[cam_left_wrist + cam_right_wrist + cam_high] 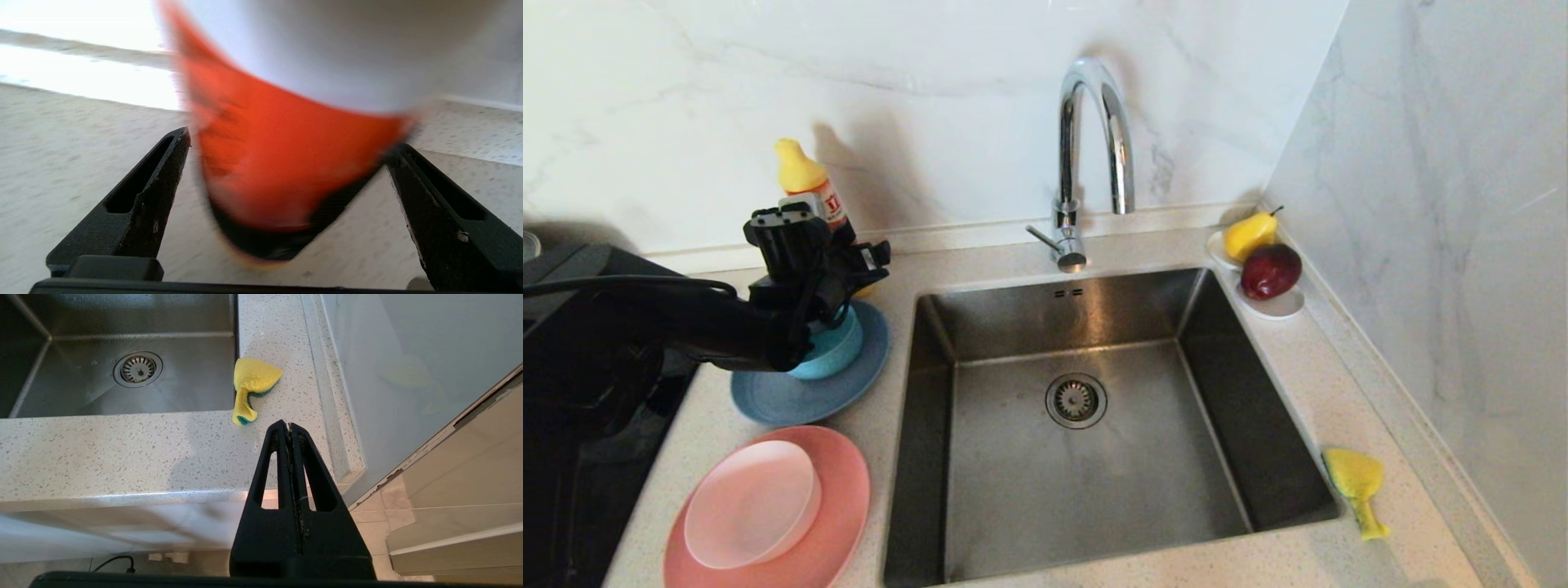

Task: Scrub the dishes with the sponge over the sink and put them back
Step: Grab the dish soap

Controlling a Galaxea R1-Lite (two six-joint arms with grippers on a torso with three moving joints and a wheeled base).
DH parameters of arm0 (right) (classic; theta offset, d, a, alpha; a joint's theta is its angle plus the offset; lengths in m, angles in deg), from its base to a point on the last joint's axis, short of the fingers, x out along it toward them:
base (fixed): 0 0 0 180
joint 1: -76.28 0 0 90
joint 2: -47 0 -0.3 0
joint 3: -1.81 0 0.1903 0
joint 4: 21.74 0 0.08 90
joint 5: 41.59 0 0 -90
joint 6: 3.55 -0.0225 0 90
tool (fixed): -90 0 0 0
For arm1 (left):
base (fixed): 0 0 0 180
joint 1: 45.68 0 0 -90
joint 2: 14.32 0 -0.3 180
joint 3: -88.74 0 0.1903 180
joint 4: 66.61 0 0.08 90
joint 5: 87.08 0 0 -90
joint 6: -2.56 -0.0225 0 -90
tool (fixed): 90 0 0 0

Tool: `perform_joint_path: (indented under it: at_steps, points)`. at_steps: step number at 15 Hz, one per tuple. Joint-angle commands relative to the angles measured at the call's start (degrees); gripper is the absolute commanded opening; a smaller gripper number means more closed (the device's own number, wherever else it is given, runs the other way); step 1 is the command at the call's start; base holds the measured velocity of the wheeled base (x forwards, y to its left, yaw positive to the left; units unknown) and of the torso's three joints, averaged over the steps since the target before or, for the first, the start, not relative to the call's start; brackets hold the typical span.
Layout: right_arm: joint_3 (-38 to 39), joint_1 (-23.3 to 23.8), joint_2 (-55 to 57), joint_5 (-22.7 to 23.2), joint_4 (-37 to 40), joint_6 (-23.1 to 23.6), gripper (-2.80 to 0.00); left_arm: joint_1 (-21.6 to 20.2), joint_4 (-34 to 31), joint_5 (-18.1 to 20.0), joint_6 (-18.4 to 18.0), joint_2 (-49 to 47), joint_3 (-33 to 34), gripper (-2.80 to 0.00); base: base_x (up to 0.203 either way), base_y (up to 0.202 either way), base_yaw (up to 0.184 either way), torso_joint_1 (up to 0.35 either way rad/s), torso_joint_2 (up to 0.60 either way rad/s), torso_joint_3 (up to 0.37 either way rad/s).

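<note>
Now the left gripper [286, 147] is hanging over the small teal plastic bowl [837, 347] with its jaws spread wide, holding nothing. That bowl is sitting on the round grey-blue plate [805, 384], left of the deep steel sink [1078, 425]. Just behind is the orange soap bottle [805, 184]. The crumpled yellow sponge [251, 386] is lying on the counter beside the sink's right edge. The right gripper [289, 428] is waiting near the counter's front edge, its jaws pressed together on nothing.

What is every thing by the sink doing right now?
left gripper: open, at the detergent bottle
right gripper: shut, empty, parked off the counter
sponge: crumpled, beside the sink
teal bowl: on the grey-blue plate
pale pink bowl: on the salmon-pink plate
faucet: no water running
</note>
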Motion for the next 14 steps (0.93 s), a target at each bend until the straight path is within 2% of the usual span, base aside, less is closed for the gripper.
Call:
perform_joint_path:
  at_steps: [1, 4, 11, 12, 14]
  points:
    - [0.0, 0.0, 0.0, 0.0, 0.0, 0.0, -2.8, 0.1, 0.3, -0.2, 0.2, -2.5, -2.9, 0.0, 0.0, 0.0, 0.0, 0.0, 0.0, 0.0]
    - [0.0, 0.0, 0.0, 0.0, 0.0, 0.0, -2.8, 0.1, 0.1, -1.3, 0.1, -4.2, -6.3, 0.0, 0.0, 0.0, 0.0, 0.0, 0.0, 0.0]
    - [0.0, 0.0, 0.0, 0.0, 0.0, 0.0, -2.8, 0.1, -0.8, -1.4, 0.1, -5.2, -9.0, 0.0, 0.0, 0.0, 0.0, 0.0, 0.0, 0.0]
    - [0.0, 0.0, 0.0, 0.0, 0.0, 0.0, -2.8, 0.2, -1.1, -1.7, 0.1, -5.4, -9.5, -2.8, 0.0, 0.0, 0.0, 0.0, 0.0, 0.0]
    - [0.0, 0.0, 0.0, 0.0, 0.0, 0.0, -2.8, 0.1, -1.8, -2.1, 0.1, -6.1, -11.1, -2.8, 0.0, 0.0, 0.0, 0.0, 0.0, 0.0]
